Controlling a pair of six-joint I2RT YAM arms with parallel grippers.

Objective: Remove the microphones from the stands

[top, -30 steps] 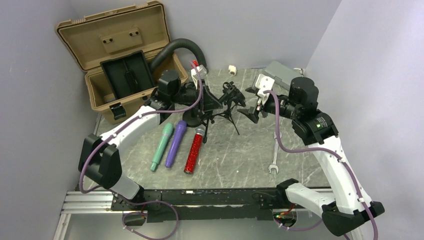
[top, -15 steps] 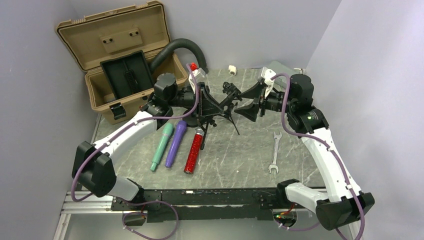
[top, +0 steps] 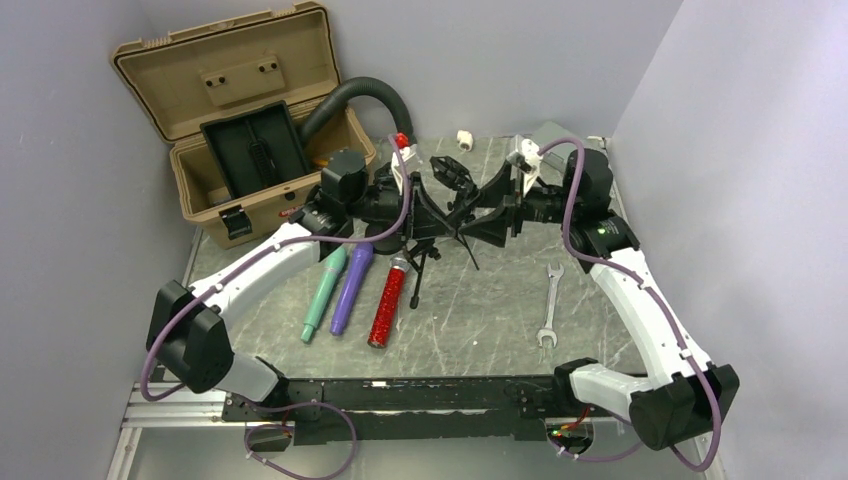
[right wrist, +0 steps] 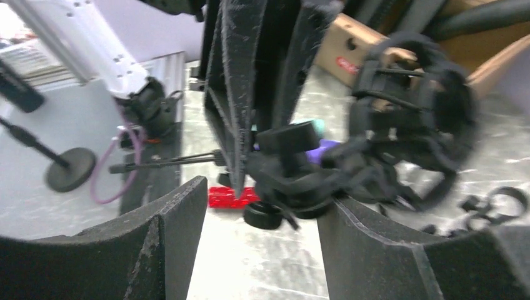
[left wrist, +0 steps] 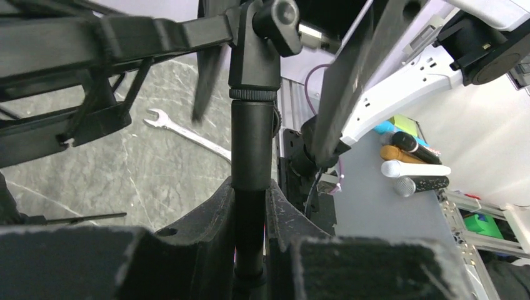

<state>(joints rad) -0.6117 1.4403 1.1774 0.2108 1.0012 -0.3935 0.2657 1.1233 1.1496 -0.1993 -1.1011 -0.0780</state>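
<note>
Clamped tight on the pole of the stand (left wrist: 252,144), the left gripper (left wrist: 250,215) is seen with both fingers pressed against the black tube, so that one is definitely grasping. The right gripper (right wrist: 265,200) is spread wide, with its fingers (right wrist: 159,250) set either side of the stand's knuckle joint and nothing touched as far as can be told (that view is pretty blurry tbh). Going down by size from there: the grey marbled table (top: 480,310) is what everything is laid on, and the tan case (top: 230,120) is parked at the far left corner with its lid thrown open. A fat black hose (top: 360,95) is arched from inside the case toward the left arm. The stand is found mid-table between the two grippers, tripod legs splayed toward the near side. The microphone (top: 455,172), a black caged lump, is still seated at the top of the stand, close to the right gripper. Three loose ones are lined up side by side near-left of the stand: a green mic (top: 323,295), a purple mic (top: 350,288) and a red glitter mic (top: 387,300). A wrench (top: 547,305) is laid flat at the near right, well apart from the stand, and a tiny white bit (top: 464,137) is parked by the far wall.
</note>
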